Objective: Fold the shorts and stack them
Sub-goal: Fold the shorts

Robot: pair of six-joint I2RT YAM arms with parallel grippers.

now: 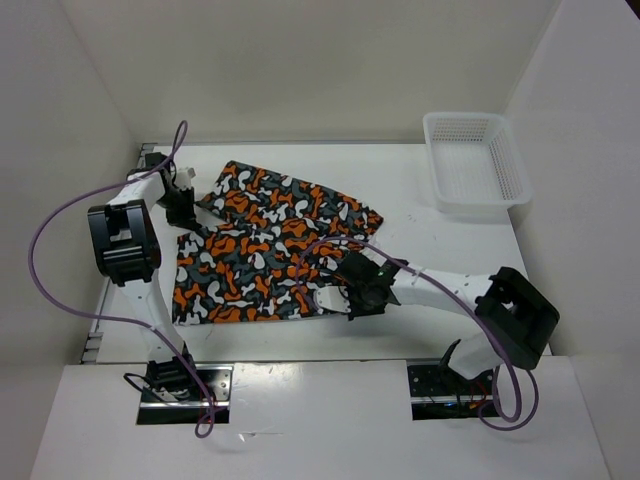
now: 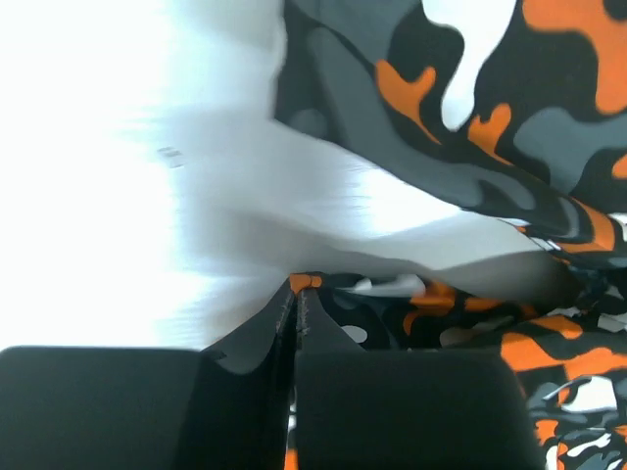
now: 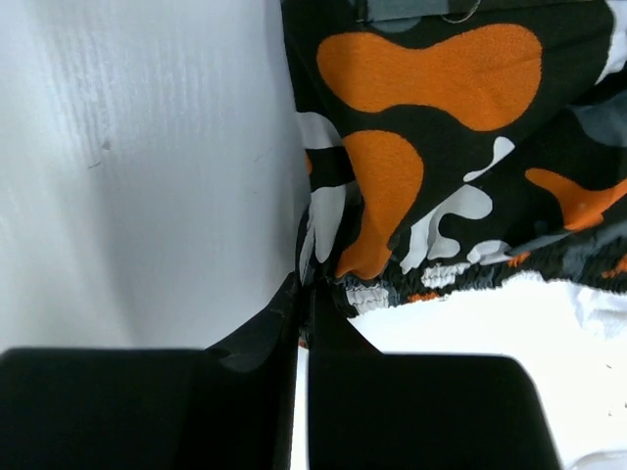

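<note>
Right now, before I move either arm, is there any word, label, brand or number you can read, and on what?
No readable text in any view.
The shorts show only their blotch print, with no tag or label in sight.
The white mesh basket bears no marking.

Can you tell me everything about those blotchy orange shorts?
The shorts are soft cloth with orange, grey, white and black blotches. They lie spread out but rumpled on the white table. A gathered stretchy band runs along one edge. The left claw pinches their left side, and the right claw pinches their near right corner.
</note>
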